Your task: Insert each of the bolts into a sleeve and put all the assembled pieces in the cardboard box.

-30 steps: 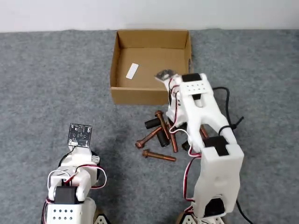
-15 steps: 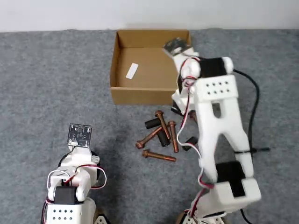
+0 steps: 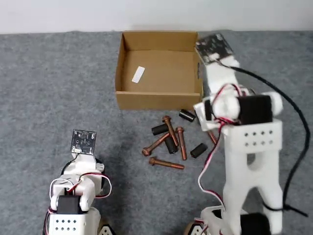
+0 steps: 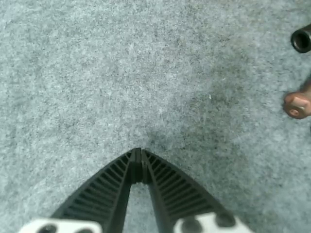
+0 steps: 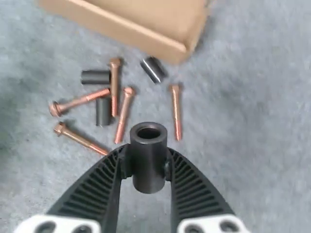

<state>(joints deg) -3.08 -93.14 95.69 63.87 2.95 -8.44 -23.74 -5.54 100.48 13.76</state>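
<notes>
In the right wrist view my right gripper point(image 5: 147, 154) is shut on a black sleeve point(image 5: 147, 177), held upright above the carpet with its open end up. Below it lie several copper bolts point(image 5: 114, 85) and loose black sleeves point(image 5: 95, 76), near the cardboard box point(image 5: 131, 19). In the high view the bolts point(image 3: 167, 163) and sleeves point(image 3: 160, 129) lie in a pile just in front of the box point(image 3: 156, 100), with the raised right arm point(image 3: 242, 110) beside them. My left gripper point(image 4: 141, 156) is shut and empty, low over bare carpet left of the pile.
A white label point(image 3: 139, 74) lies on the box floor. Grey carpet covers the table. A sleeve point(image 4: 301, 40) and a bolt head point(image 4: 297, 104) edge the left wrist view. The left arm point(image 3: 78, 188) stays folded at the front left.
The right arm has risen from low over the pile and swung right, past the box's right corner. The left arm has not moved.
</notes>
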